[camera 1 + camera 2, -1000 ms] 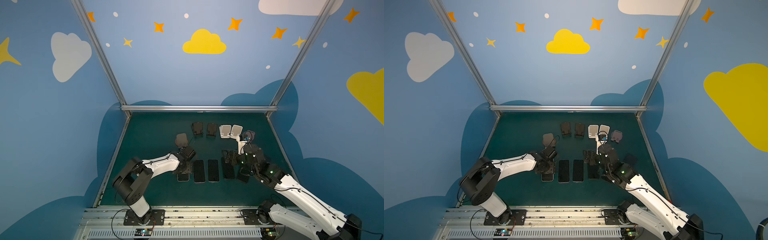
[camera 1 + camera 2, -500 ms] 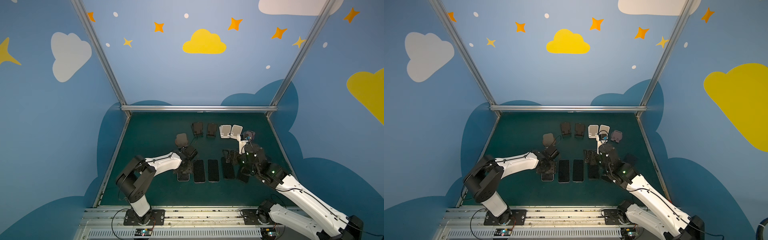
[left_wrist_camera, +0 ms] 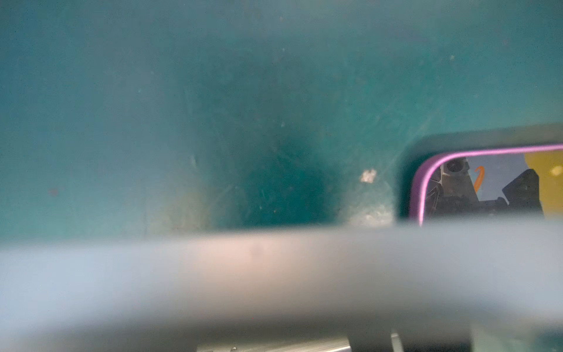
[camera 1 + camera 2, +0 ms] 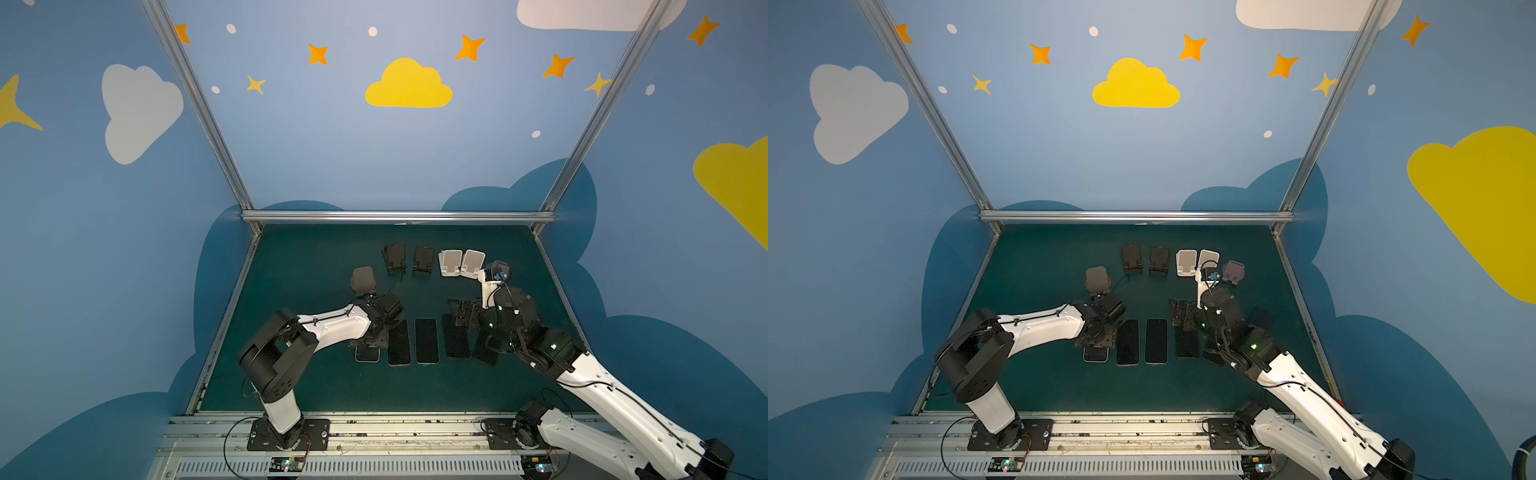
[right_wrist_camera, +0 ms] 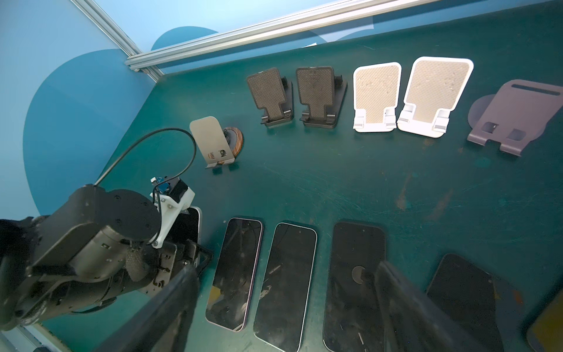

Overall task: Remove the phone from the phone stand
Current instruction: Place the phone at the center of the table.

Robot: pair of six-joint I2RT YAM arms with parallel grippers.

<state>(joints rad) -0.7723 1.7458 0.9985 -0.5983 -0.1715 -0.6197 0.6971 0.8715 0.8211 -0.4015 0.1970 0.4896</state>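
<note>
Lettering on the phones and stands is too small or blurred to read in any view; the only mark that stands out is an orange curl beside a yellow patch, mirrored in the glass of the purple-rimmed phone (image 3: 487, 183). Left arm (image 4: 332, 324): base on the front rail, elbow humped high, white forearm reaching out over the green surface (image 4: 316, 266), wrist turned down. Left end effector (image 4: 376, 337) sits low on the silver-rimmed phone (image 5: 190, 225), the leftmost of a row of phones lying flat on the surface, near the wood-based metal stand (image 5: 214, 141) but apart from it and on no stand. Its jaws are spread wide across that phone's width; in the right wrist view one dark finger (image 5: 205, 256) stands just outside the phone's rim, the other is hidden behind the wrist. The left wrist view is largely blocked by a blurred grey bar (image 3: 274, 274); what it is I cannot tell. Right arm (image 4: 602, 390): long white link rising from the rail at the right, wrist held above the dark phones at the right end of the row. Right end effector (image 5: 285, 268) has its fingers spread wide, clear of the phones below, gripping nothing. Behind the row: two black folding stands (image 5: 269, 91) (image 5: 316, 88), two white stands (image 5: 377, 88) (image 5: 438, 82), one mauve stand (image 5: 524, 112), each showing a bare backrest
</note>
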